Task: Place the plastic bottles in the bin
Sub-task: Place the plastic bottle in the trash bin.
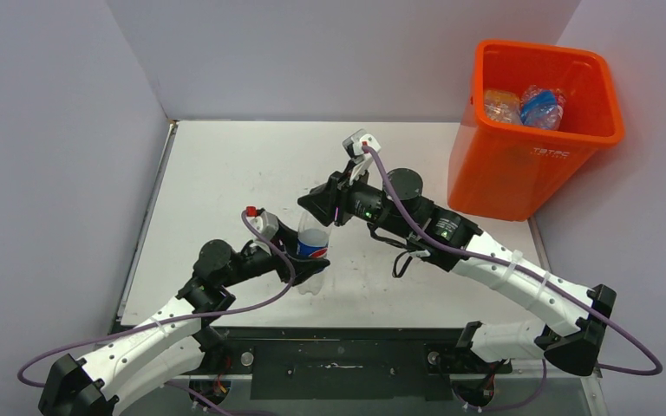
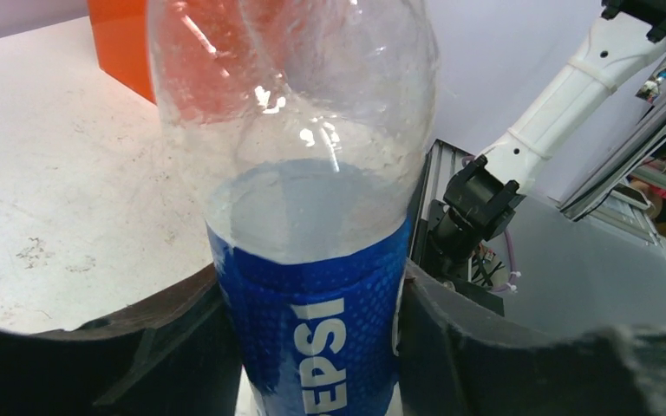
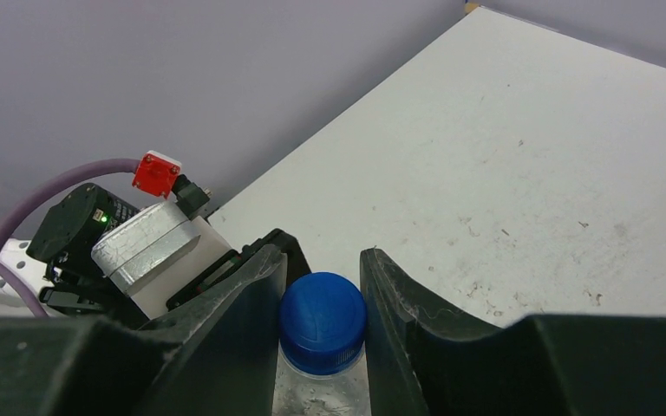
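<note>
The bottle (image 1: 313,253) is held upright near the worktop's (image 1: 225,173) front edge, well apart from the bin (image 1: 494,178). The left jaws are opening around its label, the right jaws closed on its cap (image 3: 322,322).

Blue label (image 2: 312,347) round the clear bottle (image 2: 295,130): white capitals running up the bottle read "EPSI", the letter before them cut off in the left wrist view, which gives the Pepsi brand. Orange bin (image 1: 503,173), at the table's two o'clock: one short line of white lettering (image 1: 564,152) on its near wall, too small to read.
</note>
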Available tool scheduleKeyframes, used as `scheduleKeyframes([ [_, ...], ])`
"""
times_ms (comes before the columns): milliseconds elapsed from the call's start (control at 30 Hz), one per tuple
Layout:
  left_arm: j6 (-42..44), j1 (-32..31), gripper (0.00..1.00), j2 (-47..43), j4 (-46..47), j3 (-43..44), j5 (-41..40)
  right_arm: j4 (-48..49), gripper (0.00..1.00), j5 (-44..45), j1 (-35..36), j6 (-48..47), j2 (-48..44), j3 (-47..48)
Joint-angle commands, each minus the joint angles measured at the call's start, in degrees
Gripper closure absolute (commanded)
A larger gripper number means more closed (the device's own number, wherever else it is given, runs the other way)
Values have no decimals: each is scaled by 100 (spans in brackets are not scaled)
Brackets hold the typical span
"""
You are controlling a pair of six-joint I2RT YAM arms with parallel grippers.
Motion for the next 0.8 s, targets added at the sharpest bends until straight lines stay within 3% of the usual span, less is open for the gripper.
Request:
scheduleKeyframes([
  [0,50,7,35,-234,602,141,-245,-341,95,276,-65,-228,-336,172],
  [133,-33,7,1,-453,732,20,-525,-873,95,859,-70,-661,-507,919],
  [267,-60,6,4,-652,685,-59,-933,-1231,95,1874,-64,-1168,-639,1746],
  [367,-41,10,4,-766,584,-83,-1270,-840,95,2791,-68,-1650,-915,2008],
  [467,5,9,4,-858,519,-105,-1496,710,95,3426,-71,-2404,-1491,1759],
  [567,34,7,4,-846,509,-108,-1596,2905,95,3968,-67,-3781,-1884,1100],
  [767,-34,9,4,-688,540,-31,-1567,6021,95,4769,-67,-7046,-846,1488],
])
